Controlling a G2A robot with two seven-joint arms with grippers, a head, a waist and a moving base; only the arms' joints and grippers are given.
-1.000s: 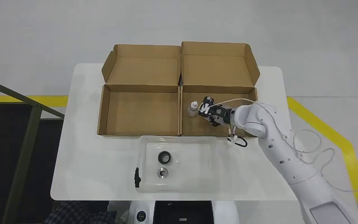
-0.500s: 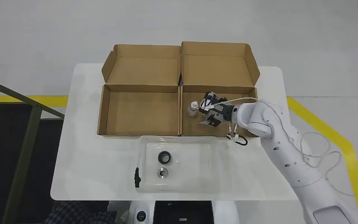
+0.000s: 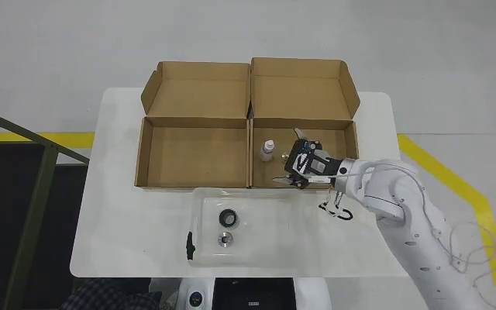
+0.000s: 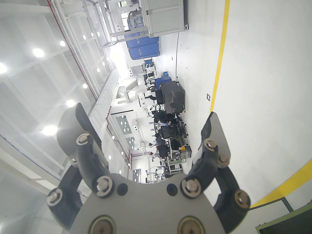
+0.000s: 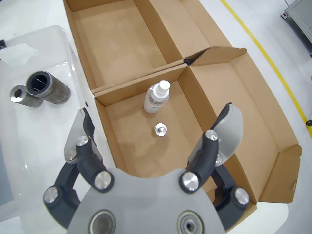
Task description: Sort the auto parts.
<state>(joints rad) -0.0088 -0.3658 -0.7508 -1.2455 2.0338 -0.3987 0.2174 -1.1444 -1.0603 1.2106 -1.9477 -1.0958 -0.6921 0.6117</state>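
Auto parts (image 5: 46, 90), two cylinders, wait for you in the tray (image 5: 48, 34) beside the right box (image 5: 190, 93). One silver disc (image 5: 160, 130) lies inside it. The right end effector (image 5: 157, 113) hangs spread, empty.

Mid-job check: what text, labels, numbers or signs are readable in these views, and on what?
Spray bottle: label carries pale print, too blurred to read.
Blue cabinets: small white mark, too small to read.
Floor marker: dark square sign, too small to read.
Cardboard boxes, metal cylinders: no print visible.
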